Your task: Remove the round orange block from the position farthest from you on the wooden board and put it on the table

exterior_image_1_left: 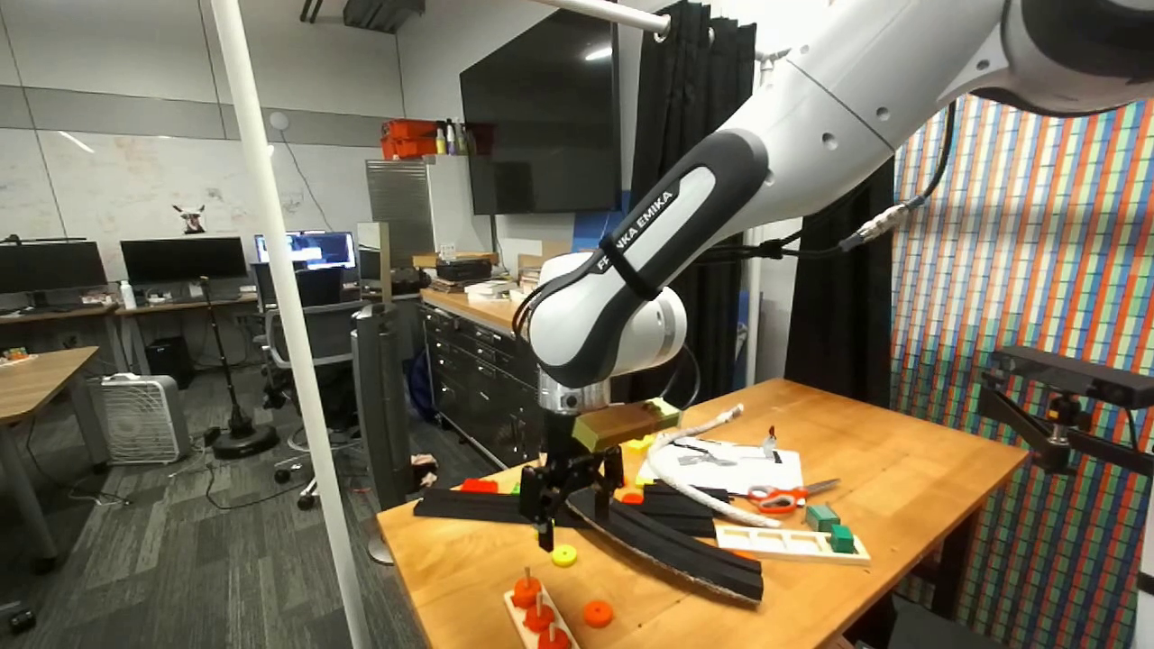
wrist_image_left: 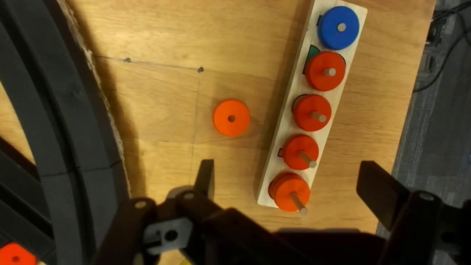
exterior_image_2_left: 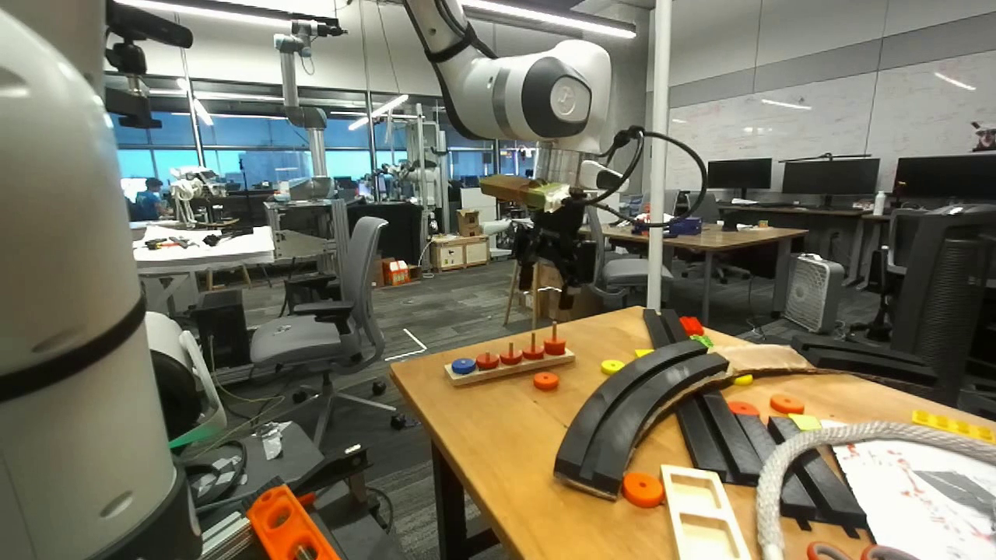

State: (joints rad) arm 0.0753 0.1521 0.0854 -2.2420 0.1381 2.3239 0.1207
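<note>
The wooden board [wrist_image_left: 265,194] lies on the light-brown table [exterior_image_1_left: 902,451], holding several discs on pegs. At its end away from the arm base, round orange blocks [wrist_image_left: 285,193] are stacked on the tallest peg; the end shows in both exterior views [exterior_image_1_left: 527,591] [exterior_image_2_left: 555,347]. Red-orange discs sit on the middle pegs and a blue disc [wrist_image_left: 338,27] at the near end. A loose orange disc [wrist_image_left: 231,117] lies flat beside the board. My gripper [wrist_image_left: 287,163] is open and empty, above the table. In the wrist view its fingertips stand either side of the board's end. It also shows in an exterior view [exterior_image_2_left: 546,289].
Black curved track [exterior_image_2_left: 638,412] lies beside the board. A yellow disc [exterior_image_2_left: 612,367] lies near the board's far end. A white rope [exterior_image_1_left: 667,469], scissors [exterior_image_1_left: 777,498] and a pale tray [exterior_image_1_left: 793,543] lie further off. The table edge [wrist_image_left: 408,110] runs close to the board.
</note>
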